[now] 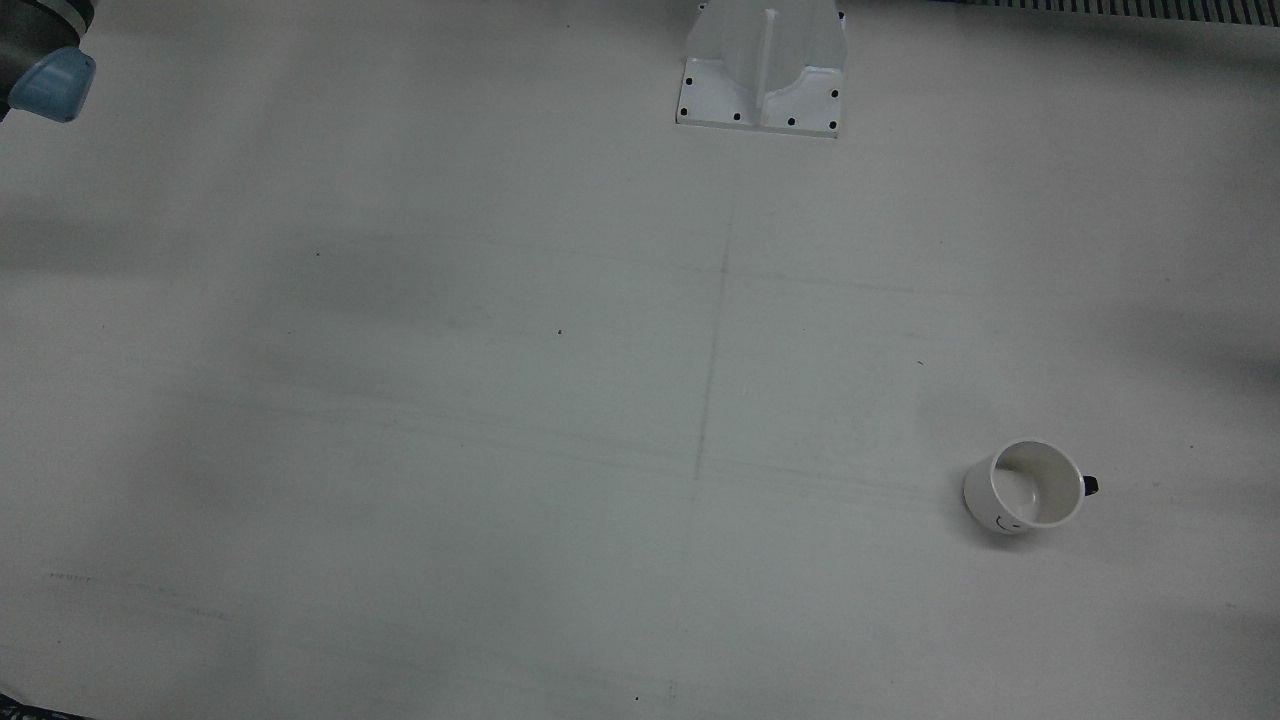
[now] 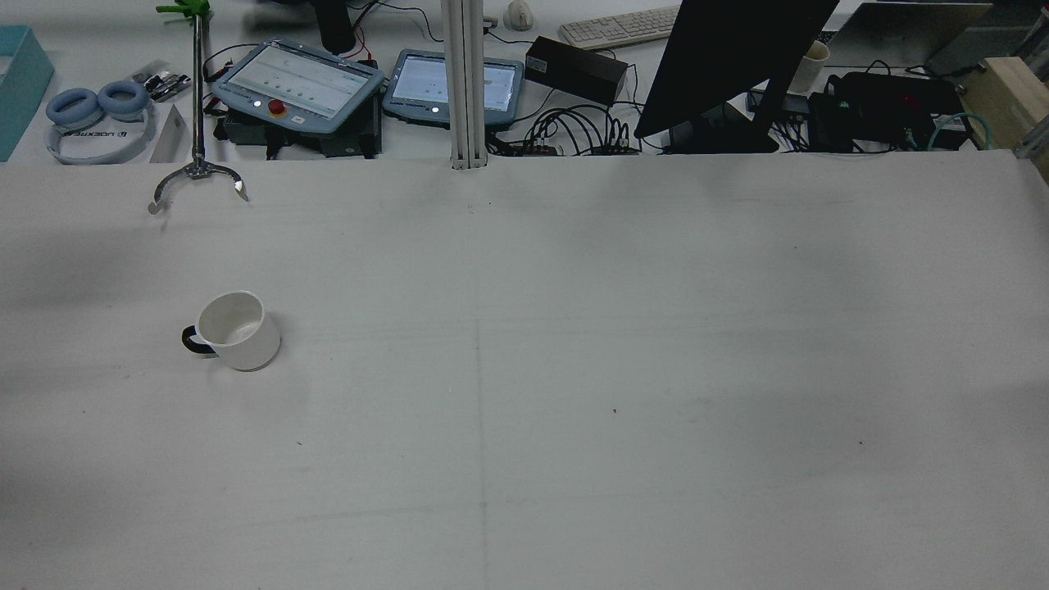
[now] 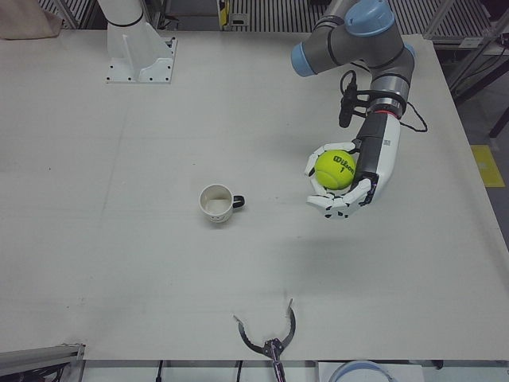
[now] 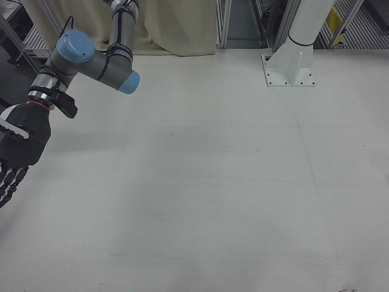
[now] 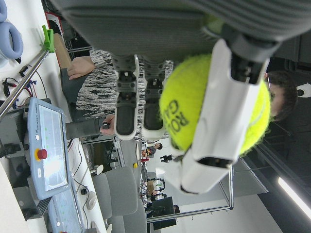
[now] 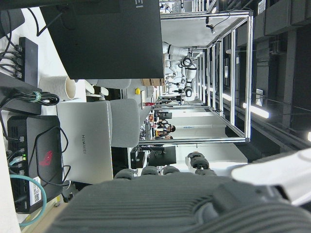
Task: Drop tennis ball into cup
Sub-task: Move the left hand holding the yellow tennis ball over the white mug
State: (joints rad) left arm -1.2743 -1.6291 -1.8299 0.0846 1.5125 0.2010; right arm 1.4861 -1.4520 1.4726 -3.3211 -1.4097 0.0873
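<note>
The left hand (image 3: 350, 185) holds the tennis ball (image 3: 336, 169) — its white fingers (image 5: 221, 111) curl around the yellow ball, palm turned sideways, raised above the table (image 3: 119, 239). The cup (image 3: 216, 204) stands upright on the table, well apart from that hand, off toward the table's middle and lower than the ball; its dark handle points toward the hand. From the rear, the cup (image 2: 238, 330) sits alone on the left half.

The right hand (image 4: 18, 149) hangs at the far outer edge of its own side — dark palm, fingers extended downward and apart, holding nothing.
</note>
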